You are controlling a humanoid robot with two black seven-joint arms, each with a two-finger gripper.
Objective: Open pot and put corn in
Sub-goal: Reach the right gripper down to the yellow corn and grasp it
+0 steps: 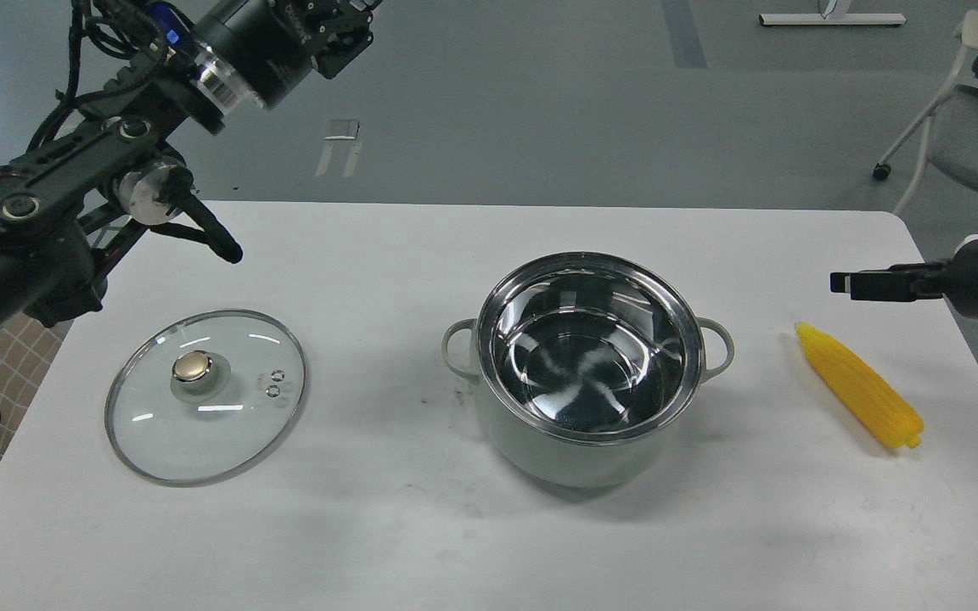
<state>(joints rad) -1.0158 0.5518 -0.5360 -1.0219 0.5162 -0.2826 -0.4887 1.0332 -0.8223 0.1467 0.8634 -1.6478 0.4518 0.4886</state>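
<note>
The pale grey-green pot (570, 454) stands open in the middle of the white table, and its shiny steel inside is empty. The yellow corn (861, 388) lies on the table to the right of the pot, with its pointed tip toward the back. My right gripper (844, 283) comes in from the right edge and hovers above and just behind the corn's tip, not touching it. Its dark fingers cannot be told apart. My left gripper (343, 24) is raised at the top left and partly cut off by the frame edge. It holds nothing that I can see.
The glass lid (205, 395) with a brass-coloured knob lies flat on the table at the left, well apart from the pot. The table (421, 526) has a rounded far right corner. A chair (956, 127) stands on the floor beyond it.
</note>
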